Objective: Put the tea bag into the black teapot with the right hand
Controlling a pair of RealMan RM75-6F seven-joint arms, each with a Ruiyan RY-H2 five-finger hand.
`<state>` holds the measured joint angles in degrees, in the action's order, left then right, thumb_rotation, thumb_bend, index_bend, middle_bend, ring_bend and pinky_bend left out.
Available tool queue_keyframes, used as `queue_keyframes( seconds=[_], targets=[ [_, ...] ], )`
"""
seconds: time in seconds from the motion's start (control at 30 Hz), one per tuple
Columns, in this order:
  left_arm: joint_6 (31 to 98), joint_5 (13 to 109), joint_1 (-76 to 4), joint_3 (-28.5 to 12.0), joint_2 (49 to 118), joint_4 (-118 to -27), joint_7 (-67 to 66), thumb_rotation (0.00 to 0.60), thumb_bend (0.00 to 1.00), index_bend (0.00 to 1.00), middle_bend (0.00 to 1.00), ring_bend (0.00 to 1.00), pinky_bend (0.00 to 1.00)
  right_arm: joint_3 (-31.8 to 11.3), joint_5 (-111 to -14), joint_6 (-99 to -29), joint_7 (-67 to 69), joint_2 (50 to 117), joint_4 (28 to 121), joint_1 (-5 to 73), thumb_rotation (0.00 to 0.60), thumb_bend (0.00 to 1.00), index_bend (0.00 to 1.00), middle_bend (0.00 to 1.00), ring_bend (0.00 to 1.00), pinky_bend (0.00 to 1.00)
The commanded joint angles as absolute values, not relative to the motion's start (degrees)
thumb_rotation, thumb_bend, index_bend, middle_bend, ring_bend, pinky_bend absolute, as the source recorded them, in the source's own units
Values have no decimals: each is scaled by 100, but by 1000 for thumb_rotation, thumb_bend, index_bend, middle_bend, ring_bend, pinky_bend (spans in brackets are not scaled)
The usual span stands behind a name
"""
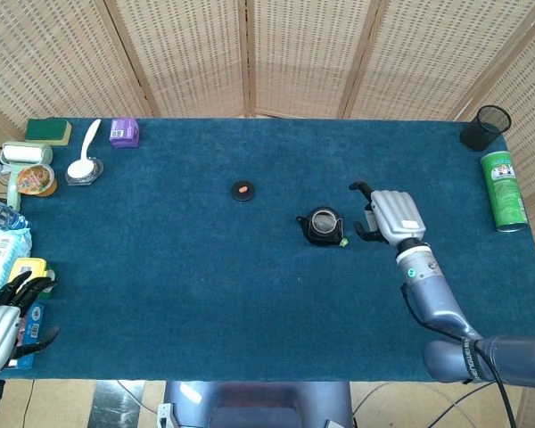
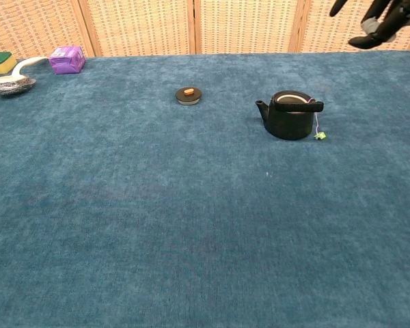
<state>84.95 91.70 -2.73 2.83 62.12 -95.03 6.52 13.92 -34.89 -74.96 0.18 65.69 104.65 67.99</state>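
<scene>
Right hand (image 1: 392, 216) raised, fingers (image 1: 361, 189) spread, empty.

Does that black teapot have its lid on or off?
Off. The black teapot shows an open mouth, and a small round lid lies apart on the table.

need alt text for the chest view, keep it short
A black teapot stands lidless on a blue table, a tea bag string and green tag hanging down its right side. Its lid lies apart to the left, and the right hand hovers empty at the top right corner.
</scene>
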Motion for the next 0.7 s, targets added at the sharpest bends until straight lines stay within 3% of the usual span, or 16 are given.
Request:
queue_keyframes(
  seconds=[0.03, 0.1, 0.27, 0.53, 0.7],
  targets=[
    [8506, 9135, -278, 252, 6239, -9470, 658, 600, 294, 208, 191, 78, 126, 1191, -4042, -8323, -514, 6816, 10627, 6106, 600, 425, 199, 765, 974, 999],
    [8526, 9123, -275, 235, 6265, -9452, 667, 600, 294, 208, 191, 78, 127, 1140, -4263, -8586, -606, 6890, 10676, 5851, 600, 420, 199, 747, 939, 984],
    [8576, 9118, -259, 217, 6336, -9377, 676, 600, 294, 208, 191, 78, 127, 1107, -4840, -9034, -777, 7012, 10727, 5248, 600, 404, 199, 661, 786, 794],
    [8631, 9096, -232, 197, 6429, -9236, 642, 600, 293, 208, 191, 78, 127, 1229, -5652, -9541, -1142, 7202, 10686, 4356, 600, 399, 189, 400, 461, 511],
    [8807, 9173, -170, 186, 6522, -9165, 467, 600, 292, 208, 191, 78, 127, 1370, -6046, -9826, -1425, 7365, 10741, 3706, 600, 399, 184, 328, 381, 449]
  ],
)
